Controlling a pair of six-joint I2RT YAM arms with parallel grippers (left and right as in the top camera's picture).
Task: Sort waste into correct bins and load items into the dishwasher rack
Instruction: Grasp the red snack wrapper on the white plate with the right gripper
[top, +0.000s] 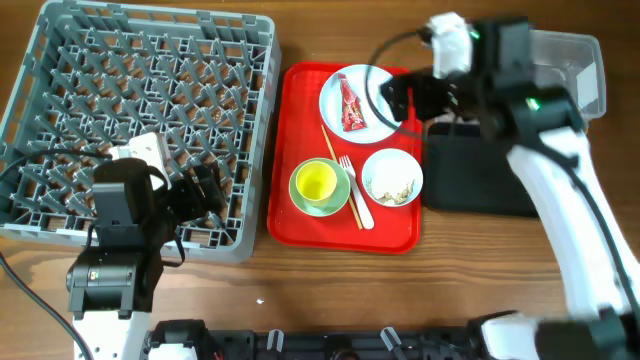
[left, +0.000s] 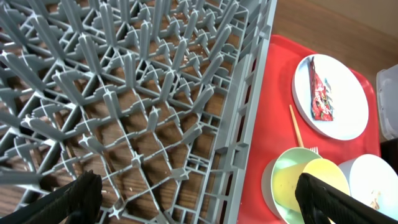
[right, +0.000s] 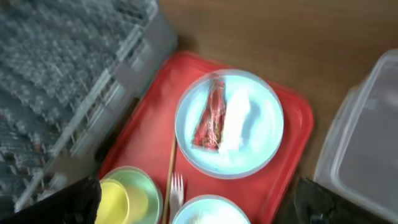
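Wrapper (top: 352, 105) lay on plate (top: 334, 92) on tray (top: 300, 205). Light, crinkly, probably slippery; best pinched at its middle. Right gripper (top: 405, 97) hovered at plate's edge, jaws wide, empty. Left gripper (top: 205, 190) over rack (top: 150, 80), jaws wide.

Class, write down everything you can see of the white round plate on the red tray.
The white round plate looks smooth, glossy and shallow, with a low rim. It lies flat at the far end of the red tray. A red-and-white snack wrapper lies on its middle, with a blurred white scrap beside it. A chopstick tip lies near its left rim. From overhead the right gripper covers its right edge.
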